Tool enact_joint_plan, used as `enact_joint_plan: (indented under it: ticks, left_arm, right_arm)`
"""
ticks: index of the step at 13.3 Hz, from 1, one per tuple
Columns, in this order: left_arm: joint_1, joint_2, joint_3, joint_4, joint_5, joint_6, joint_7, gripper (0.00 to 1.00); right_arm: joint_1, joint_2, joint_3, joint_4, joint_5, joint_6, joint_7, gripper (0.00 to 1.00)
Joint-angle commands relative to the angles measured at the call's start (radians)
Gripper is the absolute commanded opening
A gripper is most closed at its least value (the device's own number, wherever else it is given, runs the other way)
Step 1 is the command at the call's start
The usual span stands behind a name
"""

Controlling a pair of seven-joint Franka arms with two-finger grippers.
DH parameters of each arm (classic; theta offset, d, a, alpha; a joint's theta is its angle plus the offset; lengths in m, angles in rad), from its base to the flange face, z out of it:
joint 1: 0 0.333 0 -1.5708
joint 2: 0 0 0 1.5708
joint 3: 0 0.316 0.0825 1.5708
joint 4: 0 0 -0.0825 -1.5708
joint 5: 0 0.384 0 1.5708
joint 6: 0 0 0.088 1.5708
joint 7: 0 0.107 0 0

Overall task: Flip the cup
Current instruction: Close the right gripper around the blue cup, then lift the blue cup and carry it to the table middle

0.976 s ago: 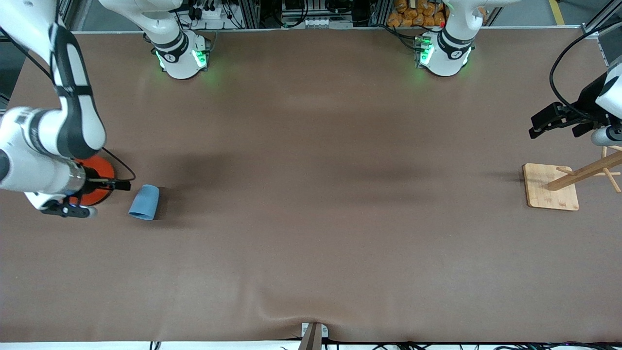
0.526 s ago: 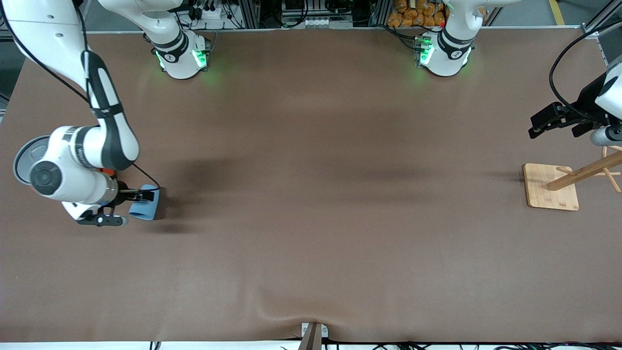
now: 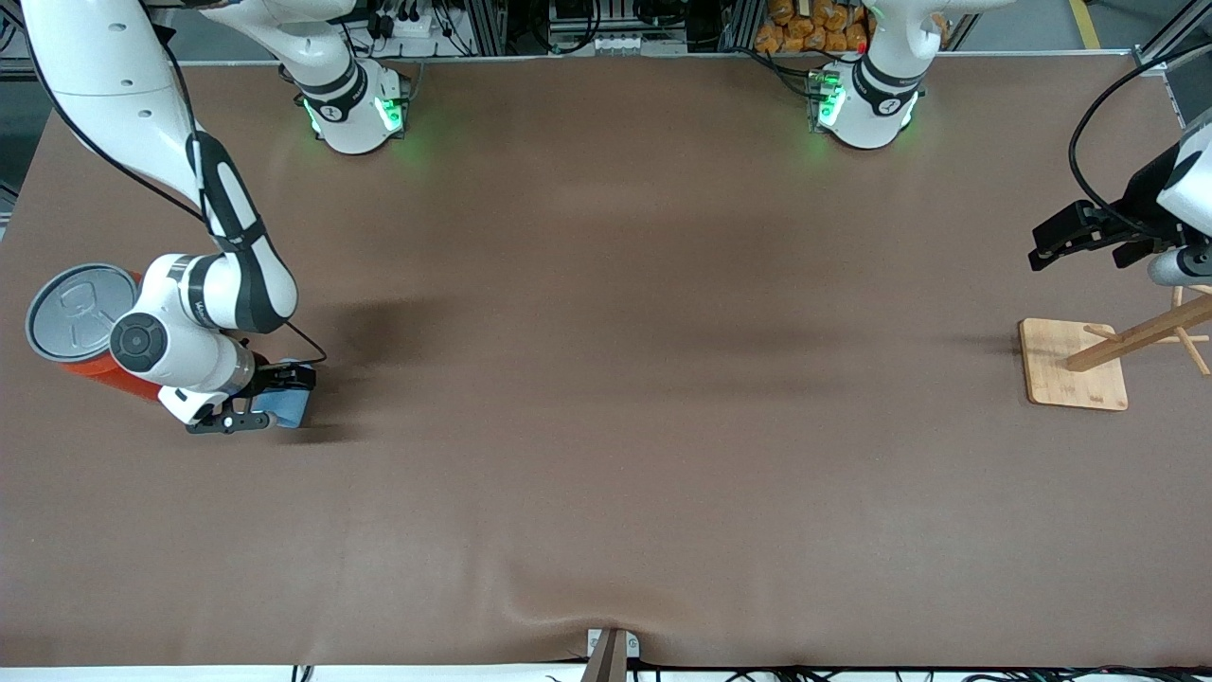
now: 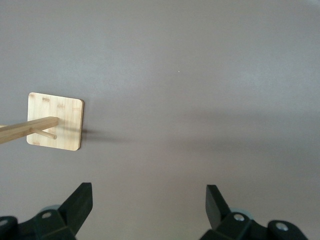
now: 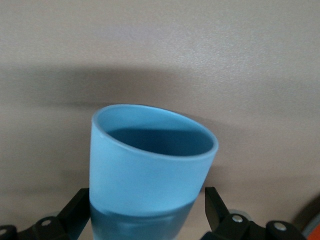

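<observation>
- The small light-blue tapered plastic cup (image 3: 287, 405) lies on the brown-covered bench (image 3: 606, 474) at the right arm's end, just beside the large orange can with a grey pull-tab lid (image 3: 76, 327), and a little nearer the front camera than that can.
- The right pincer (image 3: 275, 398) is down at bench level with the cup between its two black fingers (image 5: 75, 207), one on either side of the cup's wall. In the right wrist view the darker blue mouth of the cup points away from the wrist, so the pincer takes it by the closed-base end.
- Whether the fingers already press the wall I cannot tell; they flank it closely, with little or no gap showing.
- Coming in from above like this looks deliberate to me: a hold across the body would let the wrist roll the cup over afterwards.
- The can stands close by the right arm's wrist, so any swing towards it risks a knock, I would judge.
- The left pincer (image 4: 149, 202) hangs spread wide and empty above the bare bench near the pale wooden peg stand with a square base (image 3: 1073, 376), at the left arm's end. That arm waits, well clear of the work.
</observation>
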Motion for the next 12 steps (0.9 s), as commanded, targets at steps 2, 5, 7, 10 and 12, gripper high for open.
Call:
enact_joint_plan:
  ticks: [2, 5, 7, 10, 12]
  left_arm:
    - [0.008, 0.007, -0.002, 0.012, -0.024, -0.013, 0.019, 1.0]
    - [0.01, 0.006, -0.002, 0.014, -0.027, -0.013, 0.019, 1.0]
    - [0.01, 0.007, -0.002, 0.012, -0.027, -0.013, 0.019, 1.0]
    - [0.008, 0.007, -0.002, 0.014, -0.033, -0.013, 0.019, 1.0]
    - [0.008, 0.007, -0.002, 0.014, -0.033, -0.013, 0.019, 1.0]
  right_arm:
    - [-0.008, 0.022, 0.006, 0.0, 0.012, 0.105, -0.023, 1.0]
    - [-0.006, 0.035, 0.006, 0.0, 0.012, 0.17, -0.023, 1.0]
    - [-0.002, 0.026, 0.006, 0.0, 0.01, 0.168, -0.025, 0.91]
    - [-0.002, 0.007, 0.006, 0.009, 0.01, 0.167, -0.095, 0.87]
    - [-0.003, -0.014, 0.006, 0.015, 0.01, 0.156, -0.153, 0.87]
